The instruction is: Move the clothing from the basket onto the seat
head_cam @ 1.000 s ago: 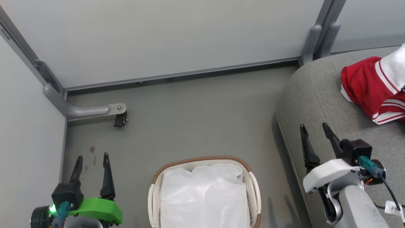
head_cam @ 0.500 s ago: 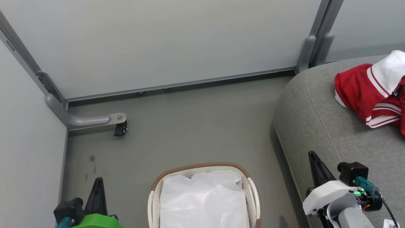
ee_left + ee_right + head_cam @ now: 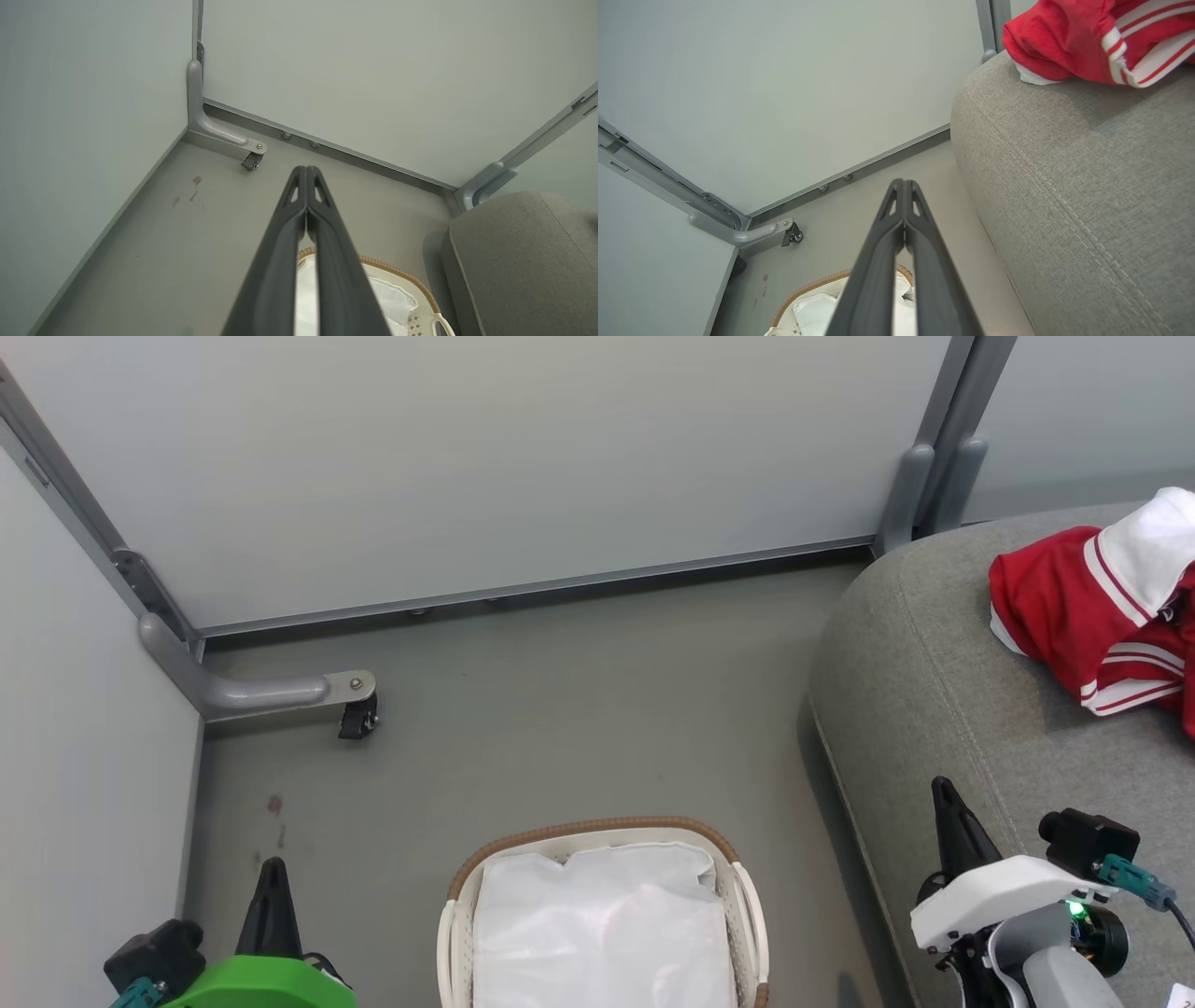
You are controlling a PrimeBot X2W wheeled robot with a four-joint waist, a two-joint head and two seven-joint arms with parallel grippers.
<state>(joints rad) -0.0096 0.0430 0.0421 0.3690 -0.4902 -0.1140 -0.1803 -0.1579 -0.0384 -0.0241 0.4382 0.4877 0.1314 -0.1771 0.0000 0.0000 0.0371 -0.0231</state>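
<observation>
The red clothing (image 3: 1092, 607) with white panels and stripe trim lies bunched on the grey seat (image 3: 934, 653) at the right, and its edge shows in the right wrist view (image 3: 1092, 42) on the seat (image 3: 1087, 186). The white basket (image 3: 597, 835) with a brown rim stands on the floor at bottom centre, holding only a white liner sheet (image 3: 602, 933). My left gripper (image 3: 273, 873) hangs shut and empty at the lower left, tips touching (image 3: 306, 170). My right gripper (image 3: 943, 793) is shut and empty over the seat's front edge (image 3: 903, 183).
Pale partition walls close off the back and left. A metal leg with a castor (image 3: 359, 714) juts onto the grey floor (image 3: 560, 709) at the left. A grey post (image 3: 924, 476) stands beside the seat's far corner.
Both grippers went from open to shut and drew back toward the bottom edge. The camera tilted a little, shifting the whole picture.
</observation>
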